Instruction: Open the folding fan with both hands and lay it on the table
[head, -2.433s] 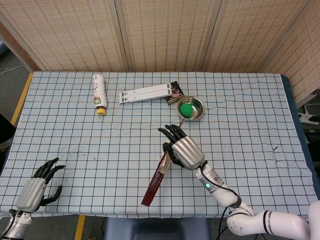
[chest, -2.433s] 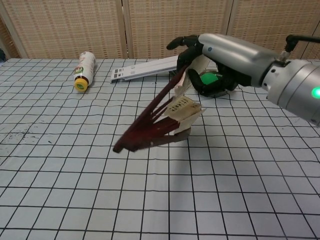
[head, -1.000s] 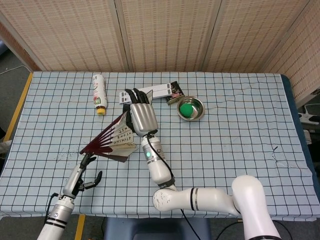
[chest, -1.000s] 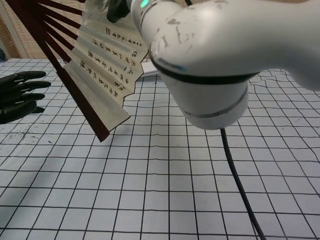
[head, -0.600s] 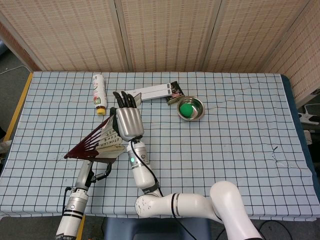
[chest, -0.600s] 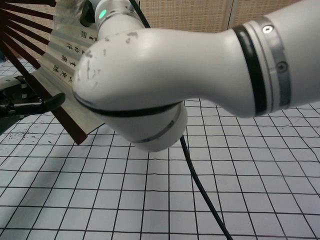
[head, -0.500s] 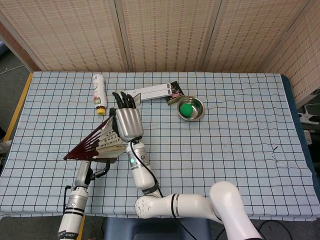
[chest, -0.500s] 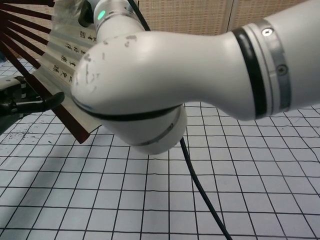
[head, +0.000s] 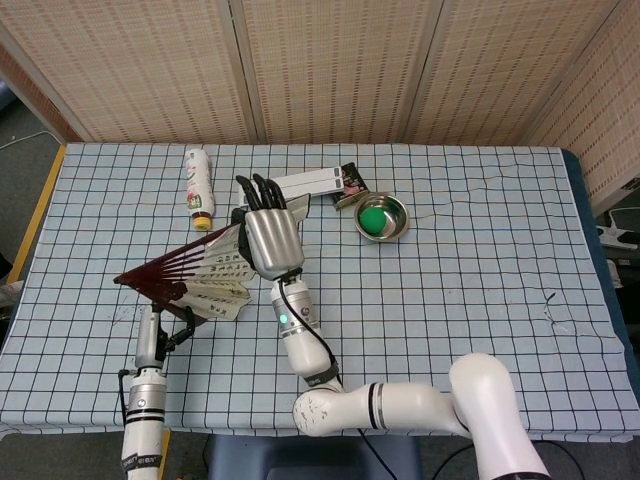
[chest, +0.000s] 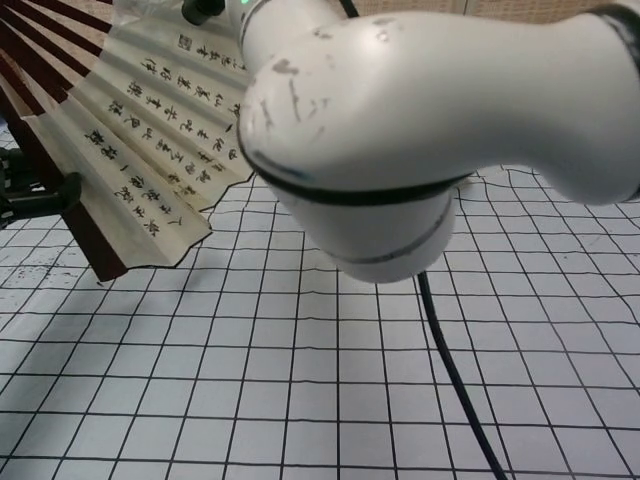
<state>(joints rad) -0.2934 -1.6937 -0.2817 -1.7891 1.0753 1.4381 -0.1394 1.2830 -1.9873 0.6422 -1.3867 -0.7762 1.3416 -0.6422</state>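
The folding fan (head: 195, 275) is spread part way, with dark red ribs and a cream leaf bearing black writing; it hangs above the table's left half. My right hand (head: 268, 240), silver-backed with dark fingers, grips the fan's upper right edge from above. My left hand (head: 165, 318) is under the fan near the pivot end and mostly in view; it holds the lower guard. In the chest view the fan (chest: 140, 130) fills the upper left, a dark finger of my left hand (chest: 42, 198) touches its dark guard, and my white right arm (chest: 430, 130) blocks the middle.
A white bottle (head: 199, 186) with a yellow cap lies at the back left. A long white box (head: 312, 183) and a dark packet (head: 348, 184) lie behind the fan. A metal bowl (head: 396, 226) holding a green ball (head: 375, 219) sits right of centre. The checked table (head: 480, 300) stretches right.
The fan has spread wider, from nearly closed to a broad wedge. My right hand carried its edge left, then slightly right and back. My left hand came in under the pivot end.
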